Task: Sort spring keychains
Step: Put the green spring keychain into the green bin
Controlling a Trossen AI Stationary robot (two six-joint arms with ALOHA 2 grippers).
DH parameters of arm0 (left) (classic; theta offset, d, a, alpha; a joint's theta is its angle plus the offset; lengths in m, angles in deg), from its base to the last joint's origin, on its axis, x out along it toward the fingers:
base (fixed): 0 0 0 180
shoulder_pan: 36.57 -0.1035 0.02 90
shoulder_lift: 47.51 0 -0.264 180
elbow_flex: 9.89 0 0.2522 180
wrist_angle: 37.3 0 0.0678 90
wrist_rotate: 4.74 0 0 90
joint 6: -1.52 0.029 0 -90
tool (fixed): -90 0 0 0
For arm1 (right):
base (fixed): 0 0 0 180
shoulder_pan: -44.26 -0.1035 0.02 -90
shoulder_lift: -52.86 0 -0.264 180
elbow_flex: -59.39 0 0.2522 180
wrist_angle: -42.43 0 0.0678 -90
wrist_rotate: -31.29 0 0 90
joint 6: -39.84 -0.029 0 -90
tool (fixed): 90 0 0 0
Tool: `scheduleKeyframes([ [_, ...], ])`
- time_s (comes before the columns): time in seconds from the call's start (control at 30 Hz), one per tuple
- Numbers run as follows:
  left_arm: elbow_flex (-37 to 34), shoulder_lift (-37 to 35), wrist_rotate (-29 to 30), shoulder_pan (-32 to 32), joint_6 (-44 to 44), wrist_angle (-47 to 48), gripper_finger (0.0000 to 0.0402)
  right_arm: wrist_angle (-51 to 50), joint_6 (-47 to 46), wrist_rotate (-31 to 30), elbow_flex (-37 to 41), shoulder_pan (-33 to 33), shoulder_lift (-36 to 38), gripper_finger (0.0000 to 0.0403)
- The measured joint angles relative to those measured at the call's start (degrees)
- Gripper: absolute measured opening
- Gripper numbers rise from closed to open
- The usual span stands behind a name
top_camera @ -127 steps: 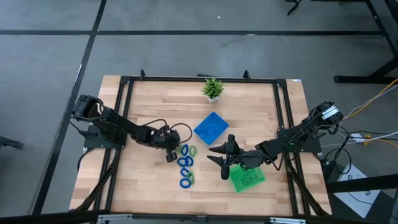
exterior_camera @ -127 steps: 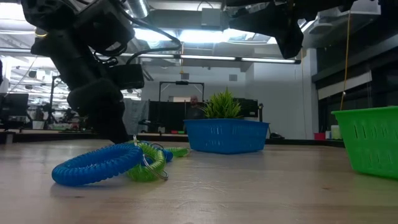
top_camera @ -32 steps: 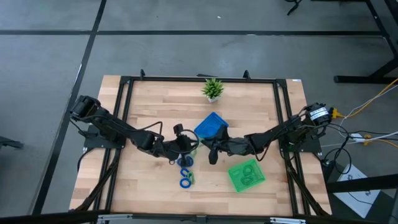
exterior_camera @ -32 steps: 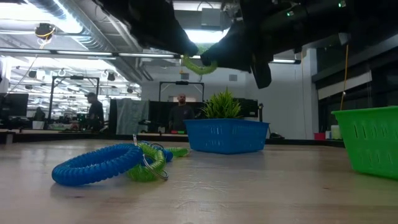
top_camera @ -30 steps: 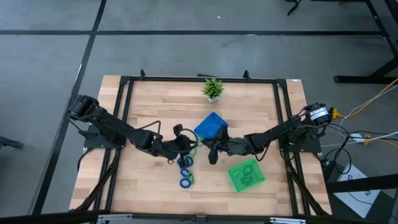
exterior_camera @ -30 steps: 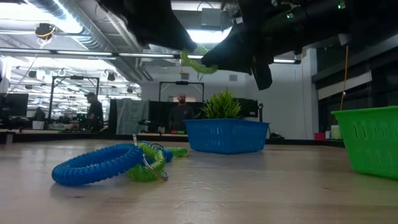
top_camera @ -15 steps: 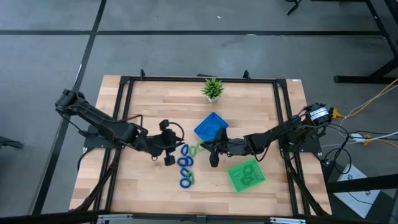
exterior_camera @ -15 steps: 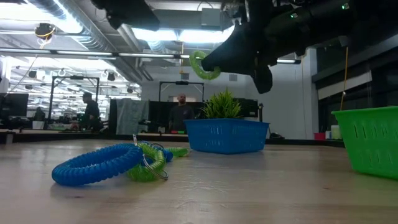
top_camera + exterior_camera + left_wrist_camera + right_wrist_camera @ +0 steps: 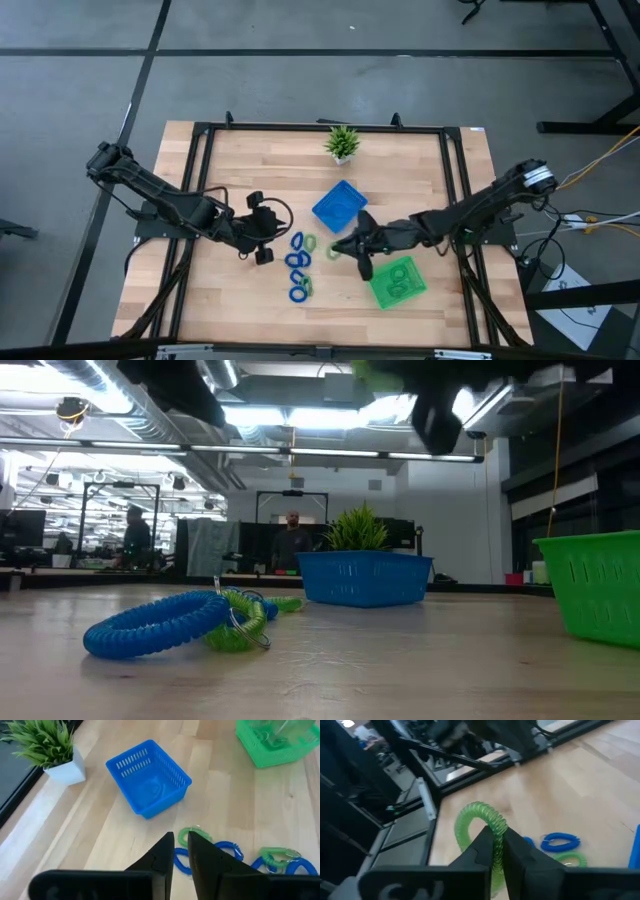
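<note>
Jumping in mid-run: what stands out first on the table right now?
The right gripper holds a light green spring keychain aloft between the blue tray and the green tray. Blue and green keychains remain clustered at mid-table, with the empty left gripper beside them.

The wooden desk (image 9: 250, 160) carries a potted plant (image 9: 342, 143), blue tray (image 9: 339, 205), green tray (image 9: 398, 282) — and loose spring keychains (image 9: 298, 266), blue and green.

You have one green spring keychain (image 9: 481, 825) pinched upright in the right gripper (image 9: 498, 851) above the table, while blue and green spring keychains (image 9: 298, 266) lie clustered mid-table.
</note>
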Motion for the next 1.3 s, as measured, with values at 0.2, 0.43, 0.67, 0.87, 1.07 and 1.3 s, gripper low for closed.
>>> scheduleKeyframes([
  [0.2, 0.0, 0.0, 0.0, 0.0, 0.1, 0.1, 0.0049, -4.8, 0.2, -0.1, 0.0, -3.2, 6.6, 0.0024],
  [0.43, 0.0, 0.0, 0.1, 0.0, 0.3, 0.4, 0.0045, -6.1, 1.5, -2.4, 0.0, -6.5, 11.3, 0.0027],
  [0.67, 0.0, 0.0, 1.6, 0.0, 3.6, 0.4, 0.0044, -6.2, 3.6, -7.1, 0.0, -8.3, 13.4, 0.0027],
  [0.87, 0.0, 0.0, 1.6, 0.0, 4.9, 0.4, 0.0040, -6.1, 3.0, -7.1, 0.0, -8.4, 13.5, 0.0026],
  [1.07, -0.1, 0.1, 1.6, 0.0, 4.7, 0.4, 0.0036, -6.1, 0.8, -4.6, 0.0, -8.4, 13.5, 0.0029],
  [1.3, -0.1, 0.1, 1.6, 0.0, 4.7, 0.3, 0.0038, -12.3, -10.8, 3.9, 0.0, -8.4, 13.5, 0.0028],
])
